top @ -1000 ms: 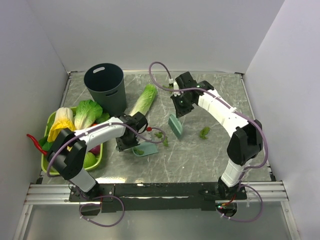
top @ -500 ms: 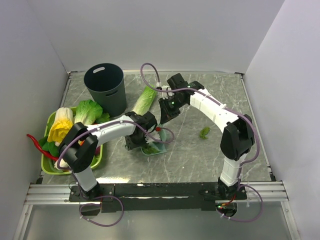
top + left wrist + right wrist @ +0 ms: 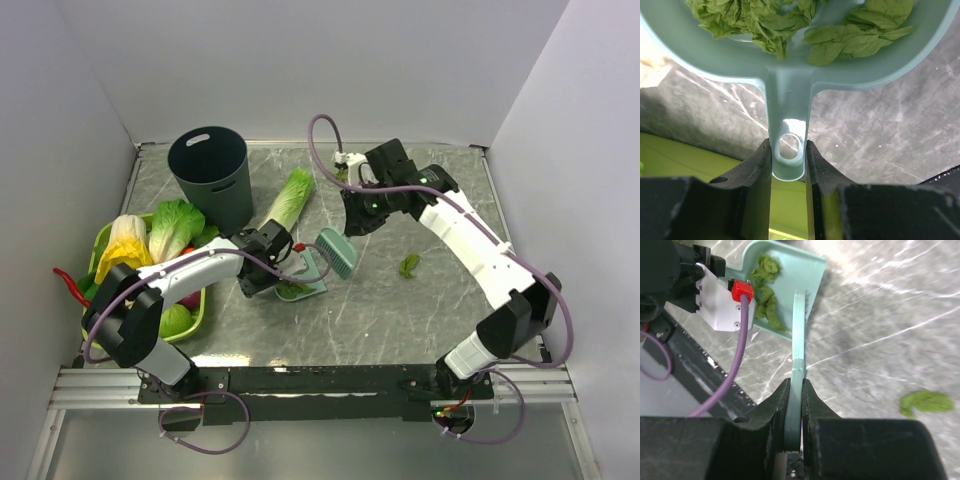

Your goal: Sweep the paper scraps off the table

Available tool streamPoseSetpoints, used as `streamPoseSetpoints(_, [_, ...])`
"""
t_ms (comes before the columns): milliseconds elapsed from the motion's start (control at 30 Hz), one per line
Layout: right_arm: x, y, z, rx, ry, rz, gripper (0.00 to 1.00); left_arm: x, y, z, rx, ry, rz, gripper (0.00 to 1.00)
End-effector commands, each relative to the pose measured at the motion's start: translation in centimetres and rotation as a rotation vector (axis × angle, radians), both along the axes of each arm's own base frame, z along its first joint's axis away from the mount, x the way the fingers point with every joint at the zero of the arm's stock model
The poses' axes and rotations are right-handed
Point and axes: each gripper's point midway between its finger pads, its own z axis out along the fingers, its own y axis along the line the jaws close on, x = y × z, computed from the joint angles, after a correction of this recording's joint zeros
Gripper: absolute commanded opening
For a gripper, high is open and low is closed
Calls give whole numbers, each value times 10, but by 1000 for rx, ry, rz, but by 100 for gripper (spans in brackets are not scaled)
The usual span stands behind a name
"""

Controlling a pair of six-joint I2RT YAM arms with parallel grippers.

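Fingers [image 3: 756, 172] of the left gripper [image 3: 788, 150] are clamped on the end of the dustpan [image 3: 715, 55] handle, one on each side of its hanging hole. Fingers [image 3: 771, 412] of the right gripper [image 3: 794, 390] are pressed together on the thin handle of the brush [image 3: 798, 340], which runs edge-on away from the wrist camera toward the dustpan's open side. Most of the paper scraps [image 3: 755, 20] lie crumpled inside the dustpan, in two clumps against its back wall near the handle. One scrap [image 3: 409, 265] lies alone on the bare table [image 3: 400, 310], to the right of the brush and well apart from the dustpan. From above, the dustpan sits near the middle of the table with the brush head just beside its right edge; whether the two are touching cannot be told, nor whether the bristles meet the surface. A dark bin [image 3: 210, 175] stands at the far left, a cabbage [image 3: 290, 200] lies just beside it, and a green tray [image 3: 199, 305] of vegetables sits at the left edge.
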Motion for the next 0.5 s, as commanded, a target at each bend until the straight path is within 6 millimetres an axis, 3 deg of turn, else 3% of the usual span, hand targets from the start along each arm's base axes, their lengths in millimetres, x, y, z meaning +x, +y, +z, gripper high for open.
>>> streamPoseSetpoints(0, [24, -22, 17, -59, -158, -75, 0, 22, -19, 24, -125, -91, 26, 1])
streamPoseSetpoints(233, [66, -57, 10, -130, -228, -231, 0, 27, -32, 56, -220, -99, 24, 1])
streamPoseSetpoints(367, [65, -64, -20, -160, -137, -251, 0, 35, -33, 84, -262, -159, 35, 1])
streamPoseSetpoints(467, [65, -56, -24, -131, -123, -223, 0, 51, -29, 108, -301, -234, 83, 1])
